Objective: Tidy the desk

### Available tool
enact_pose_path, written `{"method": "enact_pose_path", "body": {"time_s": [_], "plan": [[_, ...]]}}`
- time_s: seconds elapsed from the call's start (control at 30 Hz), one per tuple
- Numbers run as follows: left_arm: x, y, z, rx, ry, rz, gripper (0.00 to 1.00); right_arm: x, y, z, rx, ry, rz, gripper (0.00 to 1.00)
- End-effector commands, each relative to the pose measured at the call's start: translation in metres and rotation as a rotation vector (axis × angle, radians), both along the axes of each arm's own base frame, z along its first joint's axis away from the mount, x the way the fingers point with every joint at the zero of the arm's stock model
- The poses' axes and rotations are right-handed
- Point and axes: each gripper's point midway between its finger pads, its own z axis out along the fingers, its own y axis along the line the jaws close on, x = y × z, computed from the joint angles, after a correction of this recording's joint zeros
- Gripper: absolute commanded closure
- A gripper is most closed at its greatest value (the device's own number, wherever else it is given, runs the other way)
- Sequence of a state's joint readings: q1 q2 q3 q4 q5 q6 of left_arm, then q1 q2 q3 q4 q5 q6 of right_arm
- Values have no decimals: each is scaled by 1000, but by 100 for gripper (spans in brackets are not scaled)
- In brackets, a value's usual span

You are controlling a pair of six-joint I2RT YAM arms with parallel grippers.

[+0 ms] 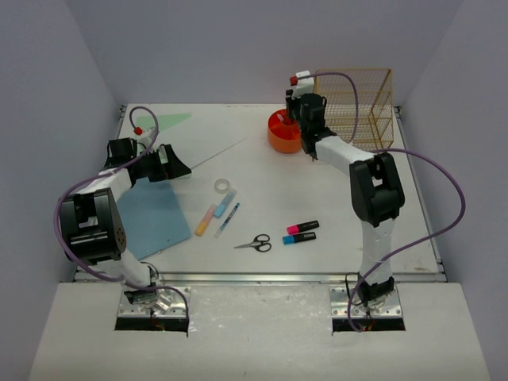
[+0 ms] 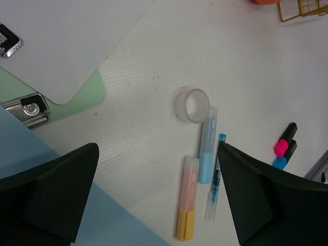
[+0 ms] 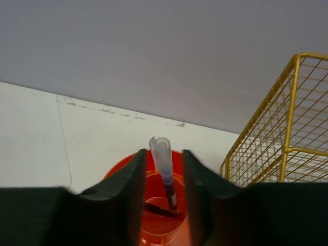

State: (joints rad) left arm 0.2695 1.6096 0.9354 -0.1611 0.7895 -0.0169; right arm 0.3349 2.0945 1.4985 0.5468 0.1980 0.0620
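The white desk [image 1: 333,198] carries loose stationery. A clear tape roll [image 2: 192,105], a blue highlighter [image 2: 206,154], a pink-and-orange highlighter [image 2: 188,205] and a blue pen [image 2: 215,184] lie to the right and front of my left gripper [image 2: 158,148], which hangs wide open. In the top view, that gripper [image 1: 167,163] is at the left, over the edge of a blue folder [image 1: 151,218]. My right gripper [image 3: 163,152] hovers over an orange cup [image 3: 159,225]. Its fingers stand apart on either side of a clear-capped pen [image 3: 166,169] that stands in the cup without touching them.
Scissors [image 1: 254,243] and a pink and a blue marker [image 1: 302,232] lie near the front middle. A gold wire rack [image 1: 353,107] stands right of the orange cup [image 1: 279,135]. A white sheet [image 2: 56,41] over a green board [image 2: 84,95] with metal clips lies at the back left.
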Motion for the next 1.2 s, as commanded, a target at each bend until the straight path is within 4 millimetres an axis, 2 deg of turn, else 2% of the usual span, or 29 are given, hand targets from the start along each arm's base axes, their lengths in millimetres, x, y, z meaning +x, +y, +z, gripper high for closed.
{"method": "enact_pose_path", "body": {"time_s": [0.0, 0.1, 0.13, 0.2, 0.23, 0.3, 0.33, 0.37, 0.43, 0.5, 0.53, 0.63, 0.67, 0.73, 0.9, 0.93, 1.0, 1.03, 1.07, 1.13, 1.17], "plan": [[14, 4, 16, 14, -66, -7, 0, -1, 2, 37, 52, -90, 40, 56], [11, 3, 16, 17, -69, -12, 0, -13, 19, 53, 41, -92, 153, 28], [11, 3, 17, 19, -71, -11, 0, -18, 26, 63, 31, -104, 207, 25], [9, 3, 19, 21, -75, -8, 0, -32, 43, 77, -8, -118, 331, 23], [8, 3, 20, 24, -79, -7, 0, -46, 61, 77, -81, -106, 479, 24], [5, 3, 21, 28, -82, -4, 0, -71, 87, 98, -165, -115, 704, 36], [5, 3, 23, 32, -90, -3, 0, -86, 99, 101, -198, -105, 809, 40], [4, 3, 23, 31, -92, -3, 0, -106, 111, 100, -251, -71, 933, 45], [2, -2, 26, 0, -89, -16, 0, -141, 135, 87, -328, -15, 1077, 45], [-2, -8, 28, -36, -80, -30, 1, -176, 144, 58, -407, 89, 1179, 44], [-4, -14, 29, -45, -82, -48, 2, -191, 150, 46, -480, 79, 1217, 43], [-9, -21, 34, 46, -134, -78, 7, -218, 148, 23, -528, 106, 1254, 41], [-14, -30, 32, 77, -148, -105, 9, -228, 144, 12, -536, 118, 1264, 40], [-19, -36, 39, 149, -196, -124, 16, -237, 140, -1, -552, 150, 1260, 37], [-40, -67, 27, 263, -192, -237, 43, -246, 122, -28, -583, 205, 1217, 33], [-44, -76, 23, 282, -192, -267, 45, -248, 118, -32, -588, 213, 1206, 32], [-50, -83, 13, 348, -181, -276, 50, -247, 107, -37, -601, 217, 1148, 23], [-57, -98, 9, 371, -180, -316, 52, -247, 100, -40, -603, 228, 1117, 21], [-59, -101, 7, 391, -179, -320, 54, -245, 96, -36, -604, 217, 1099, 20], [-65, -114, -3, 449, -173, -344, 60, -248, 77, -47, -596, 256, 1042, 14], [-69, -123, -7, 475, -175, -364, 61, -248, 69, -46, -598, 255, 1017, 13]]}}
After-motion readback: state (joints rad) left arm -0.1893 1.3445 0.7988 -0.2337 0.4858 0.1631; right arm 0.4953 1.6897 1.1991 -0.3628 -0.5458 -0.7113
